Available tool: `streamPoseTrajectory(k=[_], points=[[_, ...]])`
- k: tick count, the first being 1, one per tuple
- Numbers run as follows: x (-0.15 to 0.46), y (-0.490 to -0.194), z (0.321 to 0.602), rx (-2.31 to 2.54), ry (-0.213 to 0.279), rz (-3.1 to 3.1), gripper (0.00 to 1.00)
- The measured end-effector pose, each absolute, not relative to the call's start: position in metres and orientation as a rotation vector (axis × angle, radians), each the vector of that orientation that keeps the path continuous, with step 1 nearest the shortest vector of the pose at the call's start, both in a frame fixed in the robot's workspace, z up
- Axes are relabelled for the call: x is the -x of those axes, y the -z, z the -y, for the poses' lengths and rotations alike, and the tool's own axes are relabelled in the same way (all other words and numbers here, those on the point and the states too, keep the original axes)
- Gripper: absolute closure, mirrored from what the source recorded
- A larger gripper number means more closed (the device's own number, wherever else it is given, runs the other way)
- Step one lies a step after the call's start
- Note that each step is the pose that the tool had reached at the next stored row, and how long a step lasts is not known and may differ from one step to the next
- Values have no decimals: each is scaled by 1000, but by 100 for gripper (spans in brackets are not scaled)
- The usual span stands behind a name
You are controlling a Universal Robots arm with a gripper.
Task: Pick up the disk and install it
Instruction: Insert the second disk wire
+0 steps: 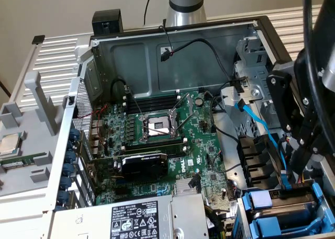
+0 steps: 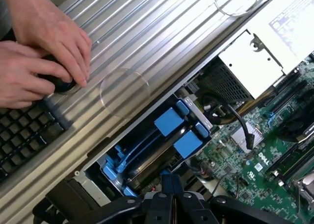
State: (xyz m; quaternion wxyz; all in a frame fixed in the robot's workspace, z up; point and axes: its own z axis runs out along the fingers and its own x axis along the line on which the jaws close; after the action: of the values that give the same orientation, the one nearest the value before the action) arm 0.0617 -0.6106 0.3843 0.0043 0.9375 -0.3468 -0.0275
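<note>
Lying open on the worktop [image 1: 47, 207], the computer case [image 1: 172, 56] is seen with its green board [image 1: 157, 145] showing. The disk [image 1: 285, 215] is seated in the blue bay beside the board. The gripper [image 2: 171, 197] is held just above it, fingers [image 2: 161, 207] together, empty.

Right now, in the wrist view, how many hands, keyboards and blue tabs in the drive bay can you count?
hands: 2
keyboard: 1
blue tabs: 2
Total: 5
</note>
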Motion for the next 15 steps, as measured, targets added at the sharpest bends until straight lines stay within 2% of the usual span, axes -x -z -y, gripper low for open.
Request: streamPoseTrajectory(k=[15], points=[[-62, -384, 611, -3044, 40, 784, 89]])
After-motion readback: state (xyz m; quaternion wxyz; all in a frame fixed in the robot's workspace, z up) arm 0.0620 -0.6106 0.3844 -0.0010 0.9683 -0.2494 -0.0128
